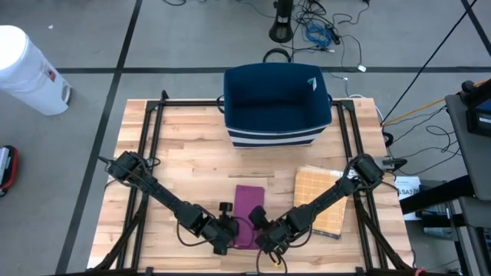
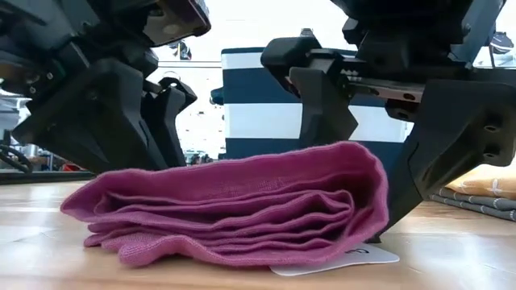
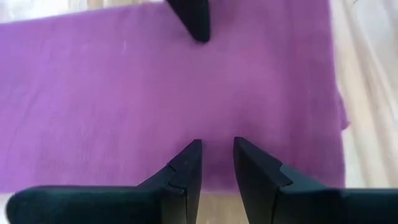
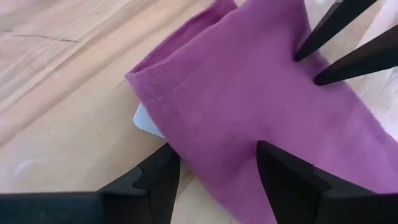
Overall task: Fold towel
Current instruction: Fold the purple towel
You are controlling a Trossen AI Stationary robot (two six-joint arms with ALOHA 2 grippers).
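A purple towel (image 1: 248,205), folded into several layers (image 2: 242,201), lies flat near the table's front middle, on a white label (image 2: 339,262). My left gripper (image 1: 224,239) hovers at its near left part, its fingers (image 3: 217,146) a narrow gap apart with nothing between them. My right gripper (image 1: 267,236) is at the towel's near right corner (image 4: 149,81), about half open. One of its fingers (image 2: 322,105) is over the towel, and the other (image 2: 435,161) reaches down beside the towel's folded right edge. My left gripper points slanting down at the towel's top layer (image 3: 211,124); whether the fingertips touch it I cannot tell. My right gripper straddles the towel's near right edge (image 4: 211,149) without closing on it; whether the outer finger (image 2: 419,185) touches the folded edge I cannot tell.
A dark blue basket with white stripes (image 1: 276,103) stands at the far middle of the wooden table (image 1: 169,153). A stack of tan checked cloths (image 1: 321,201) lies just right of the towel, under my right arm. Black frame rails run along both sides.
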